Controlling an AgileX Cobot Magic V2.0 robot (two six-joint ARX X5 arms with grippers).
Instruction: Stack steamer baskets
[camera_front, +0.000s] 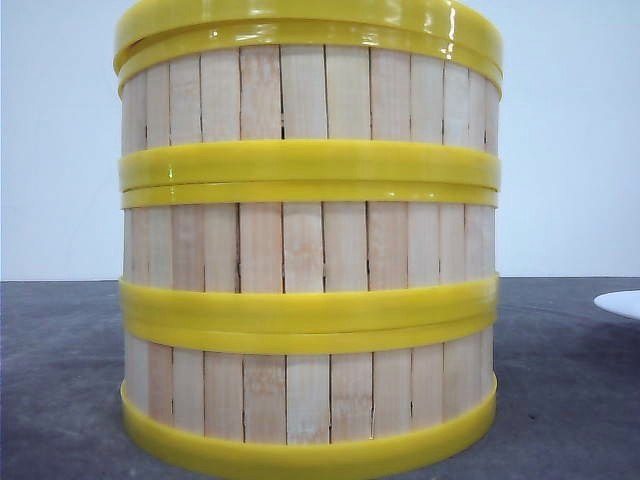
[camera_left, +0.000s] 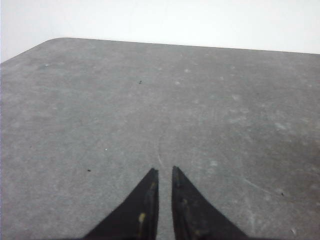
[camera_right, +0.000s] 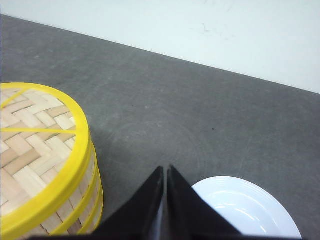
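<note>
The stack of steamer baskets (camera_front: 308, 240) stood closest to the front camera and filled most of its view: three tiers of pale slats, each banded in yellow, resting on the grey tabletop (camera_front: 60, 380). The rims looked lined up one above another, so I judged the stacking done or nearly so. The sound thing at this step was to keep both arms clear of the stack and not brush its wall, since a nudge to the top tier could slide it off centre.

My right gripper (camera_right: 166, 172) hung above the tabletop with its jaws pressed almost together, holding nothing and touching nothing. The stack sat just beside it, its woven top (camera_right: 30, 135) in plain sight, and a white plate (camera_right: 250, 207) lay below on the other side.

My left gripper (camera_left: 165, 172) had its jaws drawn narrow as well, with only a slit between the tips, empty, over bare tabletop well away from the baskets. Beyond everything rose a plain white wall (camera_front: 570, 150).
</note>
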